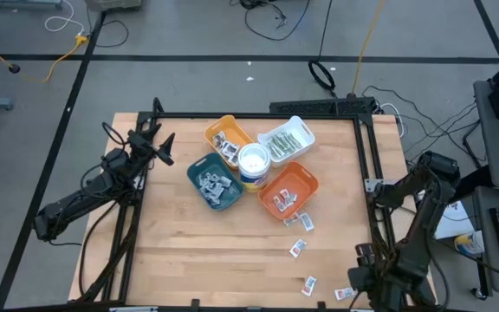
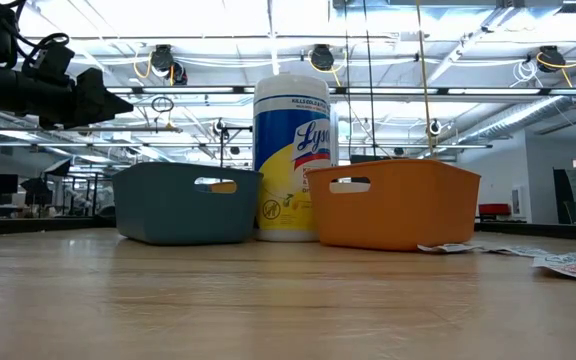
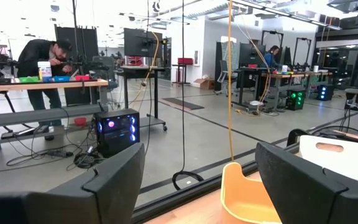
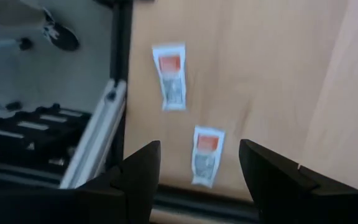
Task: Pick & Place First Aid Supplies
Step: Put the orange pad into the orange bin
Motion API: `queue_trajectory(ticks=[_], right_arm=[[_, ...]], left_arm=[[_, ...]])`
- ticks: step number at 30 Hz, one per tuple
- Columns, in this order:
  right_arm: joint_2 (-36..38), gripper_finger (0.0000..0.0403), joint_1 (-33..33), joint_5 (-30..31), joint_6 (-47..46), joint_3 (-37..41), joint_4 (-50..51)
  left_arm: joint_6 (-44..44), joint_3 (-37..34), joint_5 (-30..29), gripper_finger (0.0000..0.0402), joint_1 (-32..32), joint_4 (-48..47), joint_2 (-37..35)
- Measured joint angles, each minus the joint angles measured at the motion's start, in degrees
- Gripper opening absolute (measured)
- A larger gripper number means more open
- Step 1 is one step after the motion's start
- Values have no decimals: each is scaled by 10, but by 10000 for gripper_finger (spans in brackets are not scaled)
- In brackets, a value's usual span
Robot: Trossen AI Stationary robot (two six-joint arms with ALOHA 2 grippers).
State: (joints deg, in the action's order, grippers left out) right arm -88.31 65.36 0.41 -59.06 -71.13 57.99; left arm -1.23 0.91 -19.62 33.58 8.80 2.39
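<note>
The first aid supplies are small flat packets. Several lie in the teal tray (image 1: 215, 182), the orange tray (image 1: 288, 189), the yellow tray (image 1: 230, 136) and the white tray (image 1: 286, 139). Loose white packets with red marks lie on the wood near the table's near right corner (image 1: 308, 283) (image 4: 170, 76) (image 4: 206, 155). My right gripper (image 4: 197, 171) hangs open above that corner (image 1: 362, 286), pointing steeply down, with one packet on the table below the gap between its fingers. My left gripper (image 3: 207, 180) stands open at the table's far left (image 1: 158, 146), raised and level.
A white wipes tub (image 1: 254, 165) (image 2: 293, 155) stands upright between the four trays. More loose packets lie just near of the orange tray (image 1: 304, 223) (image 1: 298, 249). The table's black frame rail (image 4: 104, 124) runs close beside my right gripper. People work at benches in the room beyond.
</note>
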Motion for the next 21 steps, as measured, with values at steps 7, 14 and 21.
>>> queue_trajectory(ticks=[7, 14, 21], right_arm=[[-1, 212, -12, -59, -36, 89, -56], [-19, 212, -35, -126, -38, 141, -109], [-66, 212, -37, -142, -34, 161, -160]], left_arm=[[0, 0, 0, 308, 0, 0, 0], [0, 0, 0, 308, 0, 0, 0], [0, 0, 0, 308, 0, 0, 0]])
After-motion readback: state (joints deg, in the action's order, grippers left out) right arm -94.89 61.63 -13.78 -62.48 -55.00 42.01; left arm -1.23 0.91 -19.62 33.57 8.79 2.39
